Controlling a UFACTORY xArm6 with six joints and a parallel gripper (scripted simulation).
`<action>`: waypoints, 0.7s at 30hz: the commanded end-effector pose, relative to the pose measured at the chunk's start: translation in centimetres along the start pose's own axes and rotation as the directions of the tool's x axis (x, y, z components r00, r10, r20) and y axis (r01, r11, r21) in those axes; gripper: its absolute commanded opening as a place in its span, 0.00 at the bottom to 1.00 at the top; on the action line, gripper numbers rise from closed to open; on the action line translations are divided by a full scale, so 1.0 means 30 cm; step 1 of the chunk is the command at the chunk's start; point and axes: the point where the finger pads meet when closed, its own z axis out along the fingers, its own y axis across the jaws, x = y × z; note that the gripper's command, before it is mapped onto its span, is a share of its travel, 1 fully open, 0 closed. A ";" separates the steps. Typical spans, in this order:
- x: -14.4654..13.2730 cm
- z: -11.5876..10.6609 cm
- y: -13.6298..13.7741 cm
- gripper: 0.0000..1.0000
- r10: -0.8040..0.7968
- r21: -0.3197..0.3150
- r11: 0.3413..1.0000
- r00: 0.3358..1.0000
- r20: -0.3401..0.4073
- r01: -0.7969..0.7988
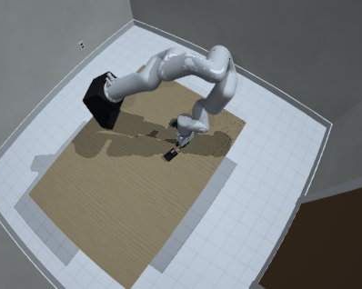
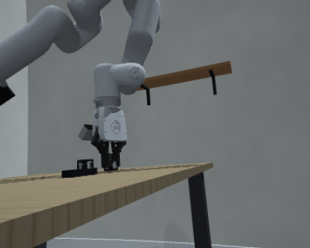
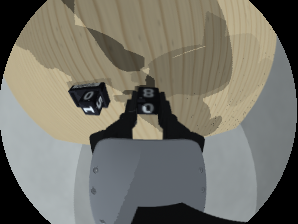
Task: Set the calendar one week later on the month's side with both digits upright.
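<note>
Black cubes (image 2: 86, 164) with white digits, tan table (image 2: 107, 191).

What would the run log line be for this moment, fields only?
arm: low over table | gripper: shut on cube | held cube: outside tray | other cube: in tray | task: unfinished

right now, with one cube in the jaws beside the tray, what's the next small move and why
Probably lift the small black digit cube a little. The gripper is shut on it, low over the wooden table and just off the end of the flat black tray, where the other black cube stands. It likely needs height to clear the tray's edge before going in alongside.
</note>
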 end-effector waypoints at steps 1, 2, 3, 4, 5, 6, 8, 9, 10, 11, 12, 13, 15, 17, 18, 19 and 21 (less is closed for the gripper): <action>-0.001 -0.001 0.000 0.27 0.000 0.000 1.000 1.000 0.001 0.000; -0.001 -0.001 0.000 0.27 0.000 0.000 1.000 1.000 0.001 0.000; -0.001 -0.001 0.000 0.27 0.000 0.000 1.000 1.000 0.001 0.000; -0.001 -0.001 0.000 0.27 0.000 0.000 1.000 1.000 0.001 0.000; -0.001 0.000 0.000 0.27 0.000 0.000 1.000 1.000 0.001 0.000; -0.001 0.000 0.000 0.27 0.000 0.000 1.000 1.000 0.001 0.000; -0.001 0.000 0.000 0.27 0.000 0.000 1.000 1.000 0.001 0.000; -0.001 0.000 0.000 0.27 0.000 0.000 1.000 1.000 0.001 0.000; -0.001 0.001 0.001 0.27 0.000 0.000 1.000 1.000 0.001 0.000; -0.001 0.002 0.001 0.27 0.000 0.000 1.000 1.000 0.001 0.000; -0.001 0.003 0.001 0.27 0.000 0.000 1.000 1.000 0.001 0.000; -0.001 0.004 0.001 0.27 0.000 0.000 1.000 1.000 0.001 0.000; -0.001 0.006 0.001 0.27 0.000 0.000 1.000 1.000 0.001 0.000; -0.001 0.008 0.001 0.27 0.000 0.000 1.000 1.000 0.001 0.000; -0.001 0.009 0.001 0.27 0.000 0.000 1.000 1.000 0.001 0.000; -0.001 0.010 0.001 0.27 0.000 0.000 1.000 1.000 0.001 0.000; -0.001 0.011 0.000 0.27 0.000 0.000 1.000 1.000 0.001 0.000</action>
